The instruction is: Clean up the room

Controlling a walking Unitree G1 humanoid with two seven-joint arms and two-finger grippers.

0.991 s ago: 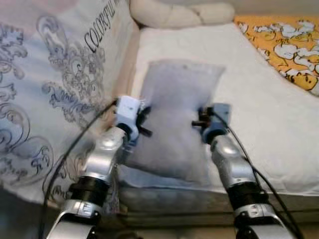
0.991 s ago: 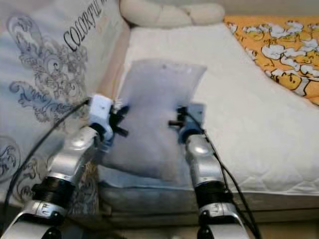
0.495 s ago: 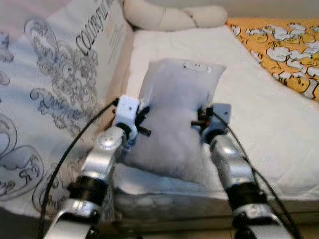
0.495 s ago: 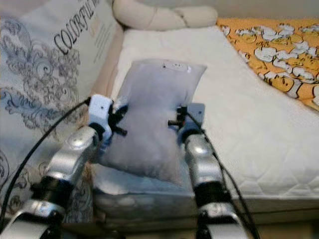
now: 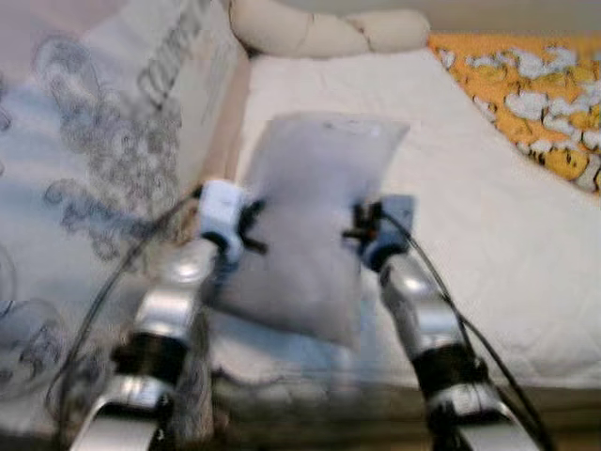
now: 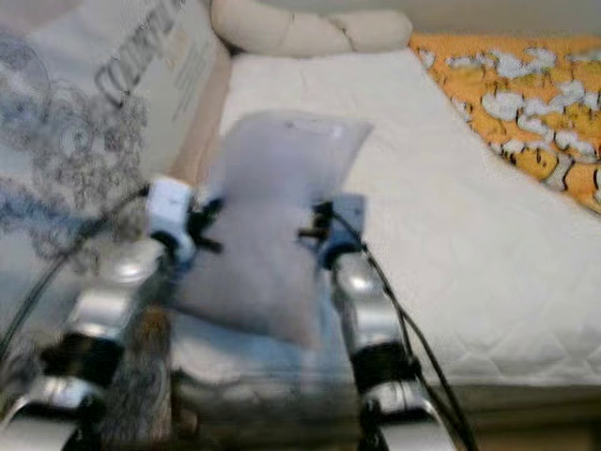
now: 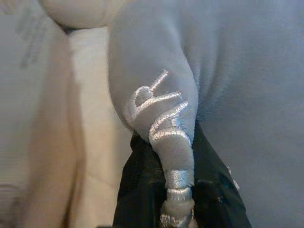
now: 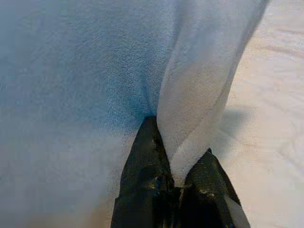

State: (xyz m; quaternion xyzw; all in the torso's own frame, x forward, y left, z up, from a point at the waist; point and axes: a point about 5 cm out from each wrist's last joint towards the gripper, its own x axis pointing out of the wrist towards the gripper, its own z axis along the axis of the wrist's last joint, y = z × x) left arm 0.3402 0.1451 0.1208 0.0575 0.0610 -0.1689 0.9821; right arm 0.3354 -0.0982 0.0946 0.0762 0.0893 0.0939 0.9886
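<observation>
I see the grey pillow point(image 5: 315, 221) pinched at its sides by my left gripper point(image 7: 178, 190) and right gripper point(image 8: 178, 178), above the white mattress point(image 5: 488, 207), between a patterned cushion point(image 5: 103, 178) and an orange blanket point(image 5: 545, 103).

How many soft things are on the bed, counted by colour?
Pale grey rectangular fabric pillow, pinched by the left claw and right claw: 1
Cream twisted cushion: 1
Orange patterned blanket: 1
White patterned cushion: 1
Total: 4

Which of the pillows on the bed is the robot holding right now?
The plain grey pillow, pinched on either side by the left gripper and right gripper. The cream knotted cushion at the head of the bed lies untouched.
</observation>
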